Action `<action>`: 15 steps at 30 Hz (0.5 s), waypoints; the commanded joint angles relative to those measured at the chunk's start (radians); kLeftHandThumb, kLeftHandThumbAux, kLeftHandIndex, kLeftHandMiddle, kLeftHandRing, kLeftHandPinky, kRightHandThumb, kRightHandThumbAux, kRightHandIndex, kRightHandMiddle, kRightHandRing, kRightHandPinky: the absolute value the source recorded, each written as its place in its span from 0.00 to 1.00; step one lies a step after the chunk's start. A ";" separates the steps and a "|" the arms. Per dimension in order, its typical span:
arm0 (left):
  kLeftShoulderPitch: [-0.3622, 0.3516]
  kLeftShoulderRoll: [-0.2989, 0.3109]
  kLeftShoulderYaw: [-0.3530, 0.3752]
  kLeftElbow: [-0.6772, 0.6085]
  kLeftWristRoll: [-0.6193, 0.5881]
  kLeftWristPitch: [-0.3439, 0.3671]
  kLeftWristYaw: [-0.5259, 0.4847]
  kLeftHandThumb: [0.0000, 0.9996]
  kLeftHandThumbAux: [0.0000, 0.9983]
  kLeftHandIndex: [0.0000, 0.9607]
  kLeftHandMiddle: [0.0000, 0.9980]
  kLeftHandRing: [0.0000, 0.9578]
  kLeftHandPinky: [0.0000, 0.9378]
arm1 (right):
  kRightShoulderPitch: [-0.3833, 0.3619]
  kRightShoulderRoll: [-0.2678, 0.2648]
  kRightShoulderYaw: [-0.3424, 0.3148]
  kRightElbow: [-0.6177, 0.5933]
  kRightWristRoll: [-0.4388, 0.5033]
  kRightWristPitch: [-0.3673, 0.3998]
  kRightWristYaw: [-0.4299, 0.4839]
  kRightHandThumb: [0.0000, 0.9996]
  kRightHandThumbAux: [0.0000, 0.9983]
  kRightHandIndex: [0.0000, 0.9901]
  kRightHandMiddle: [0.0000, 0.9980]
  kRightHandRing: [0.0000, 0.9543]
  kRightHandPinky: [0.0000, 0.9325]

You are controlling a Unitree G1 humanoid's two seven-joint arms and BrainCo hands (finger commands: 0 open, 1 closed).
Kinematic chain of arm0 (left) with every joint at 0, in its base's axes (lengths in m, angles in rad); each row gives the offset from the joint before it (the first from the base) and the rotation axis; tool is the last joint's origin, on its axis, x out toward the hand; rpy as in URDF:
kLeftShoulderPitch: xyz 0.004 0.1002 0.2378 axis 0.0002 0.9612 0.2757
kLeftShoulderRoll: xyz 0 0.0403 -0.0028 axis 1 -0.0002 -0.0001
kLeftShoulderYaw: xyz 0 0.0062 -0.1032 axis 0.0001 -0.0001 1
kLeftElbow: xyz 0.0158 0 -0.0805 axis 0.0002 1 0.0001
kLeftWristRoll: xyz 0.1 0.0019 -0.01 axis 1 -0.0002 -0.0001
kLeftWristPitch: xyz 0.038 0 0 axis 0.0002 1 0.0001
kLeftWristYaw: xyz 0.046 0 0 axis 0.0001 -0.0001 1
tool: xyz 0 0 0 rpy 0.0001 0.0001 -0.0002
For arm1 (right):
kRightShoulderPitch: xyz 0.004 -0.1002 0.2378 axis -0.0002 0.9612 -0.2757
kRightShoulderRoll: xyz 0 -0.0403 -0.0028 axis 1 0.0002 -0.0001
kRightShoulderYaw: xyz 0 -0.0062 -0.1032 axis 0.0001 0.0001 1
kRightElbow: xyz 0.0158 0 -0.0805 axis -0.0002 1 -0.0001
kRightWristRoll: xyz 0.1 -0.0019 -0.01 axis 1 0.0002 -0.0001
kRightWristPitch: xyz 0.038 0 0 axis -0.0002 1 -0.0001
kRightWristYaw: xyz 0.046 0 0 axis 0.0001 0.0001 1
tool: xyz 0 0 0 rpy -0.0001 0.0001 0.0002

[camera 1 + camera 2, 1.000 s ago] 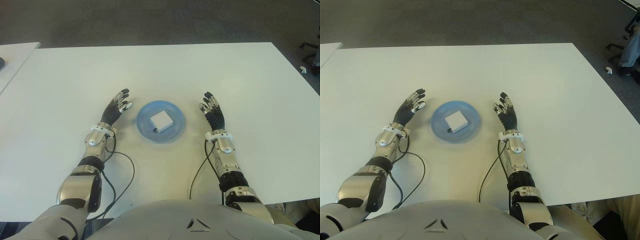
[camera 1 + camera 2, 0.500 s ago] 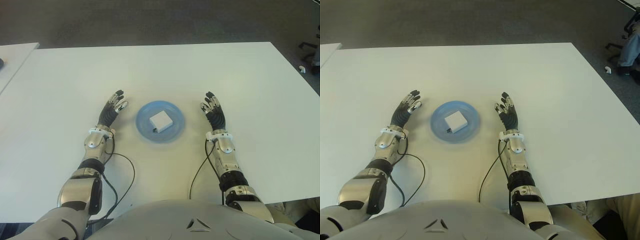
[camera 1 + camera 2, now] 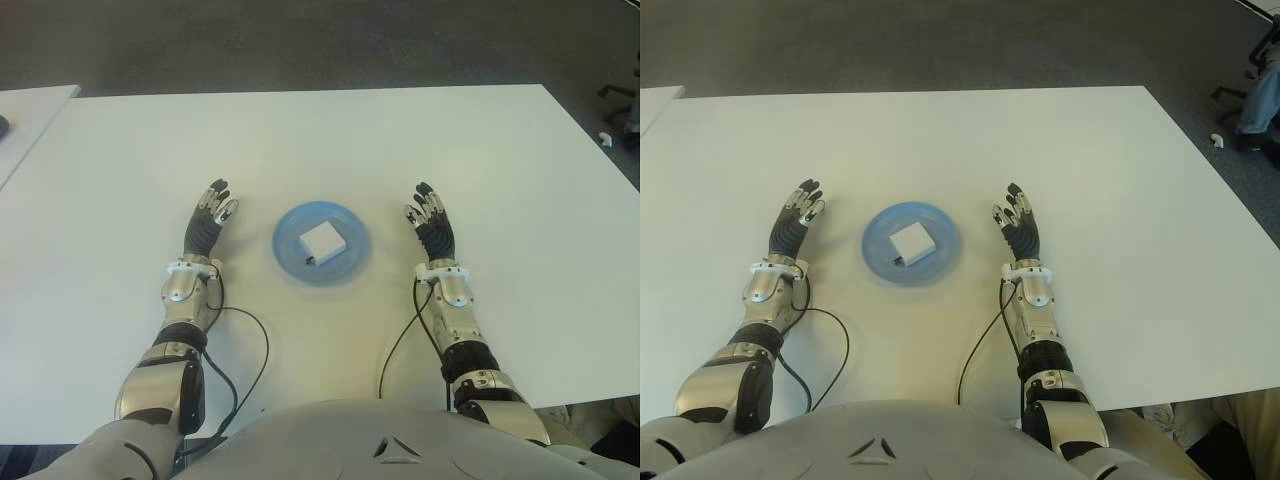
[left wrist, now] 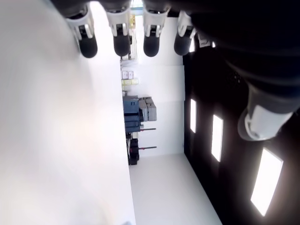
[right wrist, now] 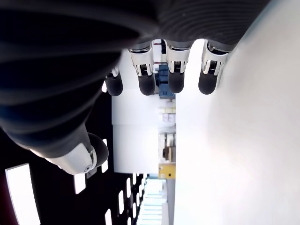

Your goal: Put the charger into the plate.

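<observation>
White charger (image 3: 322, 241) lies inside blue plate (image 3: 351, 262), roughly mid-tabletop (image 3: 400, 140), nearer the front edge than the far one. Left hand (image 3: 207, 218) shows left of plate, clear of its rim, fingers (image 4: 119, 42) stretched out & holding nothing. Right hand (image 3: 431, 218) shows right of plate, also apart from it, fingers (image 5: 174, 75) extended, nothing in grip. Black cables (image 3: 240, 345) run over the tabletop from both wrists back toward the front edge.

The worktop (image 3: 330, 140) is smooth, matt white. The plate (image 3: 350, 262) looks like glossy blue plastic, the charger (image 3: 322, 241) smooth white plastic. Each robot hand (image 3: 208, 217) has dark rubbery fingers and shiny metal wrists.
</observation>
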 commanded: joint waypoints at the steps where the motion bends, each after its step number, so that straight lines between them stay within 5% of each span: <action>1: 0.040 -0.034 0.013 0.001 -0.007 -0.005 0.030 0.15 0.53 0.00 0.00 0.00 0.02 | 0.019 -0.005 0.001 0.029 -0.015 0.009 -0.008 0.16 0.61 0.00 0.00 0.00 0.05; 15: 0.071 -0.056 0.000 -0.036 0.026 -0.029 0.072 0.13 0.49 0.00 0.00 0.00 0.00 | 0.027 -0.006 0.010 0.017 -0.034 0.020 -0.025 0.15 0.61 0.00 0.00 0.00 0.05</action>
